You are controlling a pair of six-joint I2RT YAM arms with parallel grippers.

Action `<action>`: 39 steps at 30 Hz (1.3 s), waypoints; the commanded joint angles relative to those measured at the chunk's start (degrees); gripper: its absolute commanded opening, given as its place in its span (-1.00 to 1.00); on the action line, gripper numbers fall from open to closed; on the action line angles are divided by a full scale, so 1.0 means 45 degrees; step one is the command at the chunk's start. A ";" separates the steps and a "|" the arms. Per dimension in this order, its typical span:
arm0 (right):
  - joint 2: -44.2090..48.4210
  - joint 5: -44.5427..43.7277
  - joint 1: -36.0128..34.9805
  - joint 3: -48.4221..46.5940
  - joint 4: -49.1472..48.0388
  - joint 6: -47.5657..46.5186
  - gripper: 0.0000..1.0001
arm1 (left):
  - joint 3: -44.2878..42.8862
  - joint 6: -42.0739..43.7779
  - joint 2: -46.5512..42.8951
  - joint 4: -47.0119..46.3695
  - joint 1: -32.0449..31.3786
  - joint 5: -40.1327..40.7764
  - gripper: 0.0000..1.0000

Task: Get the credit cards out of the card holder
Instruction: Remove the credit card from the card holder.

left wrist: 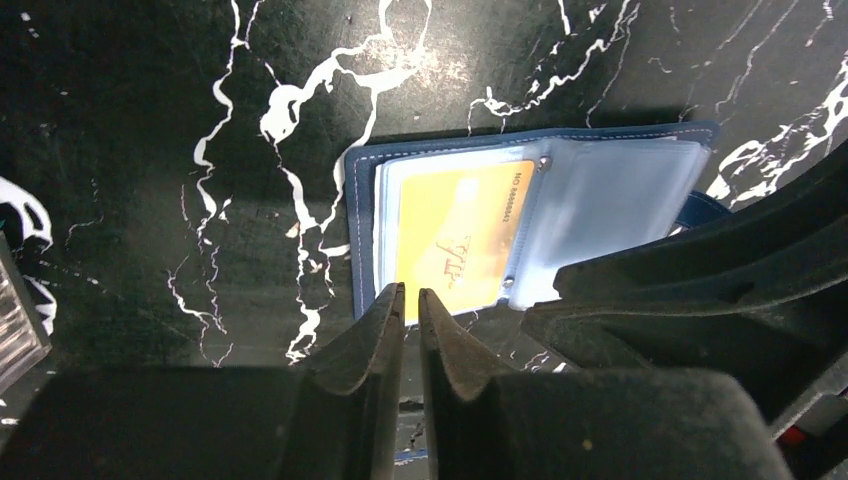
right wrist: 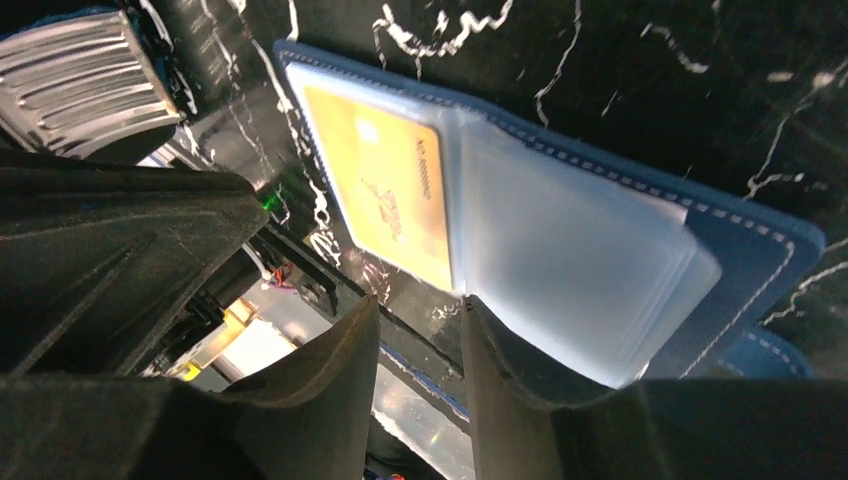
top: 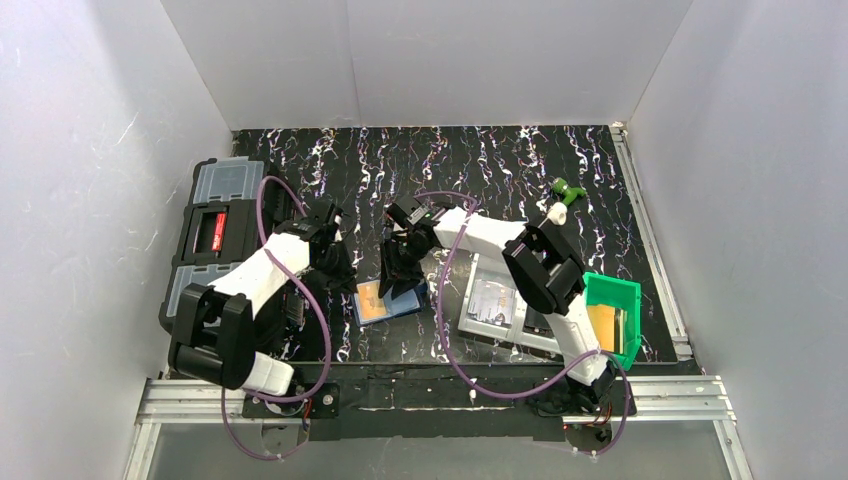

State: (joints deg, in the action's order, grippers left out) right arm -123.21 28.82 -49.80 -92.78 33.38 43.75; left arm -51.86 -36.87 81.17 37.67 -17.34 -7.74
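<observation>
The navy card holder (top: 407, 299) lies open on the black marbled table, its inner side up. A gold-tan credit card (top: 371, 303) sits in its left clear sleeve. In the left wrist view the card (left wrist: 460, 235) shows inside the holder (left wrist: 360, 230), with pale blue sleeves (left wrist: 610, 205) folded to the right. My left gripper (left wrist: 411, 296) is almost shut, its tips at the card's near edge with nothing seen between them. In the right wrist view my right gripper (right wrist: 420, 305) is open, one finger against the stack of sleeves (right wrist: 560, 250) beside the card (right wrist: 385, 190).
A black toolbox (top: 215, 235) stands at the left. A white tray (top: 476, 325) with a card-like item on it lies right of the holder. A green bin (top: 615, 310) stands at the right, and a small green and white object (top: 563, 195) lies further back.
</observation>
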 commanded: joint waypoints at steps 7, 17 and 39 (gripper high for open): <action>-0.0720 0.0196 0.0010 -0.0396 -0.0734 0.0319 -0.21 | 0.0701 0.0097 0.1010 -0.0956 0.0055 -0.0490 -0.90; -0.1166 0.0244 0.0012 -0.0316 -0.0914 0.0315 -0.22 | 0.0957 -0.0053 0.1690 -0.1421 0.0053 -0.0764 -0.96; -0.0156 0.1713 0.0585 0.1749 -0.3426 0.1233 -0.24 | 0.1685 -0.1285 0.2482 -0.2009 -0.0104 -0.0863 -1.00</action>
State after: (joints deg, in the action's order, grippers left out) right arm -126.74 36.43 -47.70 -87.79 22.96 48.12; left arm -47.46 -41.66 88.63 28.23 -16.87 -13.82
